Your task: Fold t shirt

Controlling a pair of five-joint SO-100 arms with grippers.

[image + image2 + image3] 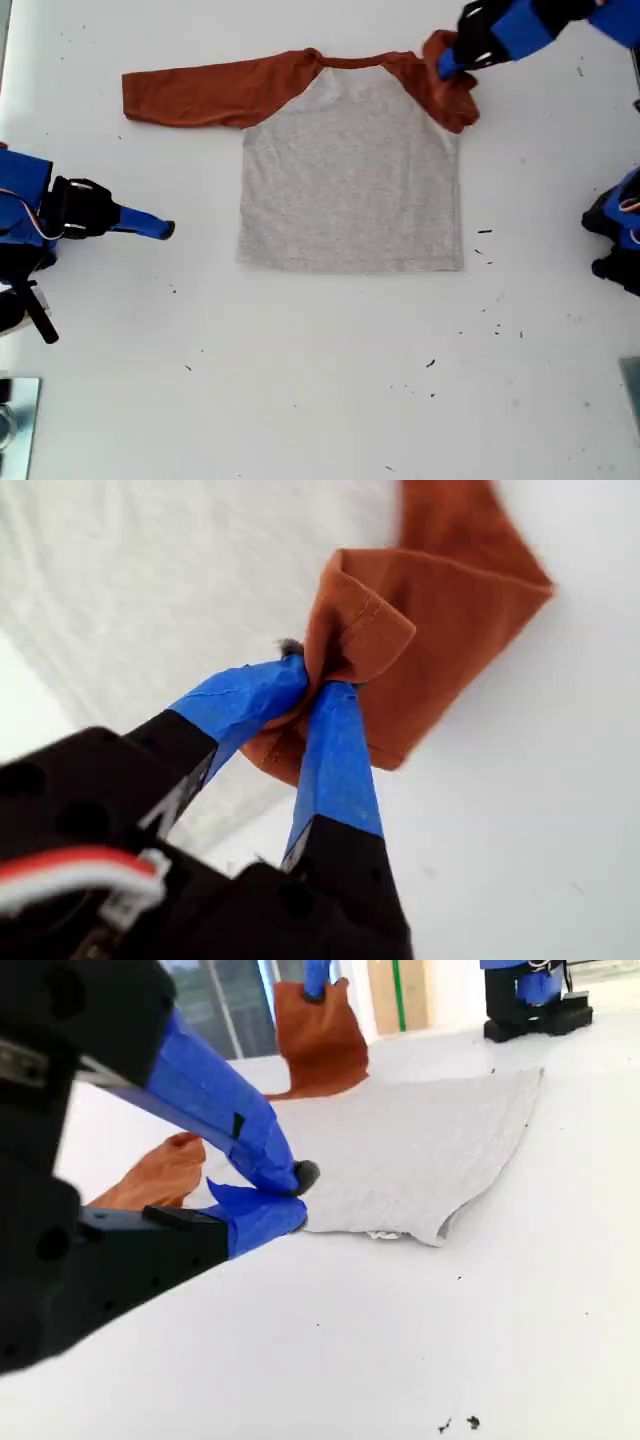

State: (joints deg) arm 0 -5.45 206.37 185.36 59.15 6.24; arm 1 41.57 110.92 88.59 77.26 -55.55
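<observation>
Folding has barely begun: my first gripper (447,62), upper right of the exterior view, pinches one rust-orange sleeve (450,85) of the t shirt (350,175); my second gripper (165,229), clenched and empty, waits at the exterior view's left beside the flat body

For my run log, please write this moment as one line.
step: folding sleeve | my first gripper: shut on t shirt sleeve | my second gripper: shut, empty, off shirt

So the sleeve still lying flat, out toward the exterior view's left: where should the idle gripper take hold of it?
At the cuff end of the flat sleeve, coming from the exterior view's left, where my second gripper waits shut and empty. The sleeve lies straight and flat on the table, so its free end probably lifts most easily. My first gripper already pinches the other sleeve.
</observation>
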